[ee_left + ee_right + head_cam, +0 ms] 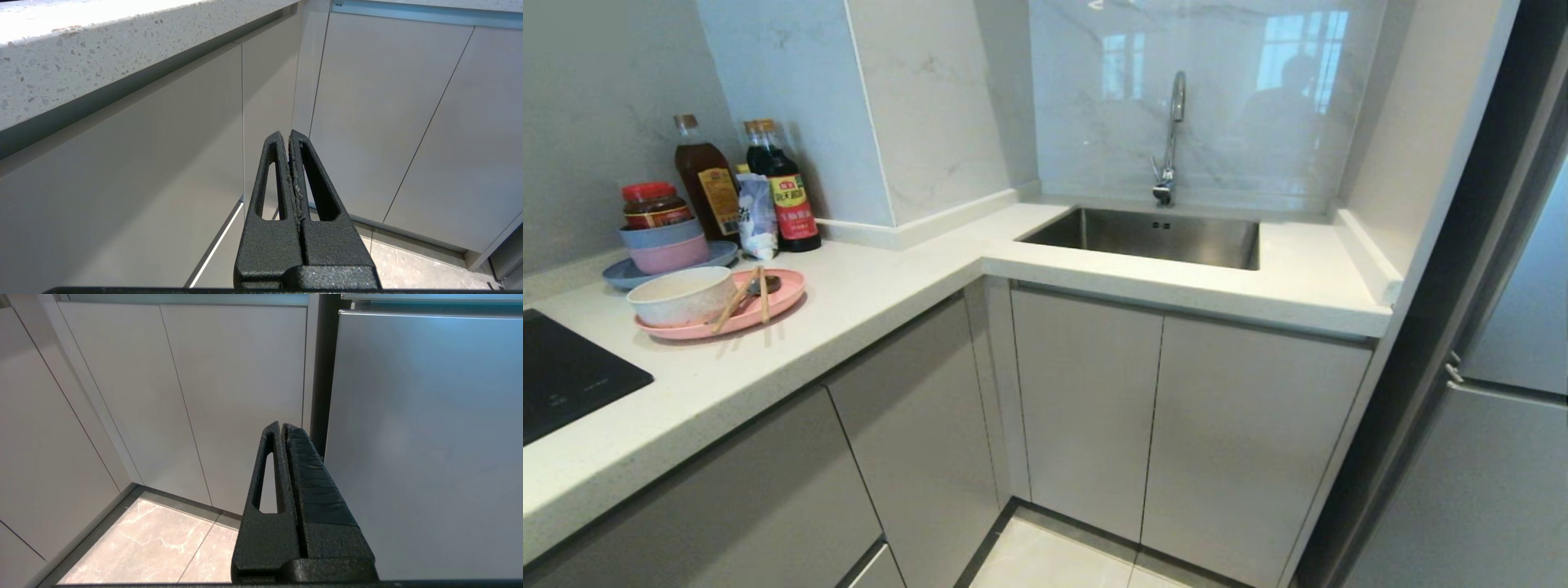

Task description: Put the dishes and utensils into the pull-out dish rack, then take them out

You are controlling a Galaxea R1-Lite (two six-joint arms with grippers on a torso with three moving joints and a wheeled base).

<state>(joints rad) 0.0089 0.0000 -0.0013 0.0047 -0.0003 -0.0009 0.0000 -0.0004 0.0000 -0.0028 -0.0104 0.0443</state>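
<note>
Both claws, left claw (289, 136) and right claw (282, 428), hang pinched together, empty, before grey cabinet doors (1086, 400). Bowl (682, 296), spoon (760, 286) and chopsticks (743, 300) rest on the pink plate (784, 298) at the desk's (882, 286) left.

Bright, even daylight; window glare reflected on glossy backsplash (1201, 106) (soft shadows only); head view bowed at edges.

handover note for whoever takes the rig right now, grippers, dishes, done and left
Left gripper: shut, empty, low before the cabinet fronts.
Right gripper: shut, empty, parked before the cabinet doors and fridge.
Pink plate on the counter carries the white bowl, chopsticks and spoon.
Done: nothing; no rack is pulled out.
Left: open rack, load everything, unload.
</note>
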